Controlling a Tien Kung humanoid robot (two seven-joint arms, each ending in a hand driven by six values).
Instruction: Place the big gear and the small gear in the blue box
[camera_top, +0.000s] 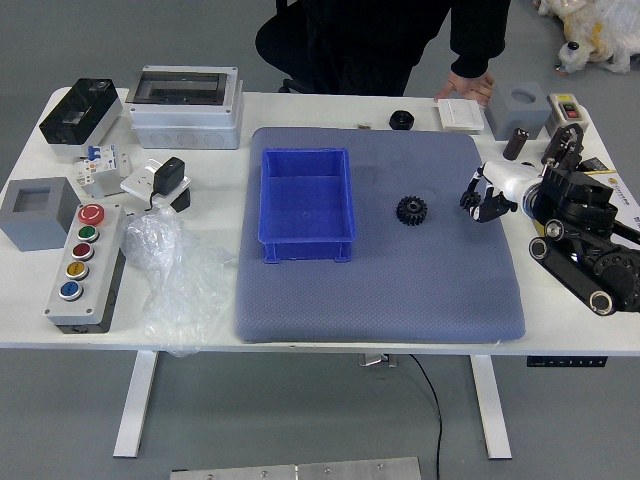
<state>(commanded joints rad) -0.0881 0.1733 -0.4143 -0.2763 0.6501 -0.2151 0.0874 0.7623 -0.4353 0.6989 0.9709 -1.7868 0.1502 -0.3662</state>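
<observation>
Right hand (479, 199): open, closed or gripping, we can't tell.
Black gear (411, 210): on the mat (385, 290); swinging low, we may bump it.
Blue box (305, 200): too low, we hit its side.

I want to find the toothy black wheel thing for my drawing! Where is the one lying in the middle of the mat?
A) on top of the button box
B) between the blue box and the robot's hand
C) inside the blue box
B: the black gear lies on the mat, between the blue box and the right hand.
</observation>
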